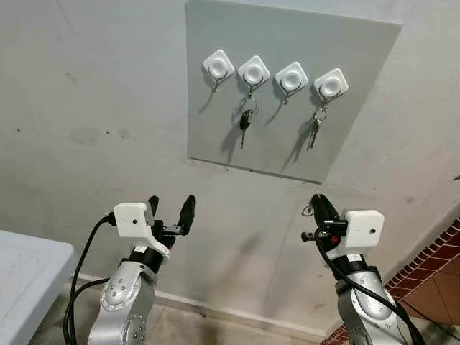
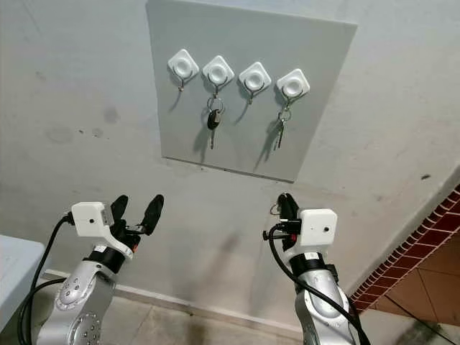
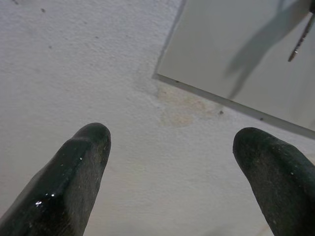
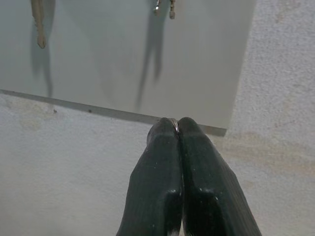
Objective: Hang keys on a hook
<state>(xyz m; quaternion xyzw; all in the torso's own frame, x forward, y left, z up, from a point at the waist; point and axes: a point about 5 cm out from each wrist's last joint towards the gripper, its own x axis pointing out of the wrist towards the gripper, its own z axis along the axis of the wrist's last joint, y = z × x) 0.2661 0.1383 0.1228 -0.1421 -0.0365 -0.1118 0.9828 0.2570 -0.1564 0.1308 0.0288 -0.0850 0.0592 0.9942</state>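
Observation:
A grey board point(image 1: 287, 43) on the wall carries a row of white hooks. The leftmost hook point(image 1: 218, 66) and the third hook point(image 1: 291, 77) are bare. A black-headed key point(image 1: 245, 122) hangs from the second hook point(image 1: 253, 72), and silver keys point(image 1: 315, 131) hang from the rightmost hook point(image 1: 330, 85). My right gripper point(image 1: 320, 203) is below the board's lower right corner, shut on a small metal key ring point(image 4: 173, 123); the ring point(image 1: 307, 210) peeks out beside the fingers. My left gripper point(image 1: 171, 208) is open and holds nothing, below and left of the board.
A pale table corner point(image 1: 29, 273) sits at the lower left. Red brick paving point(image 1: 431, 266) shows at the lower right. The plaster wall point(image 1: 93, 108) surrounds the board, with a baseboard point(image 1: 215, 309) at its foot.

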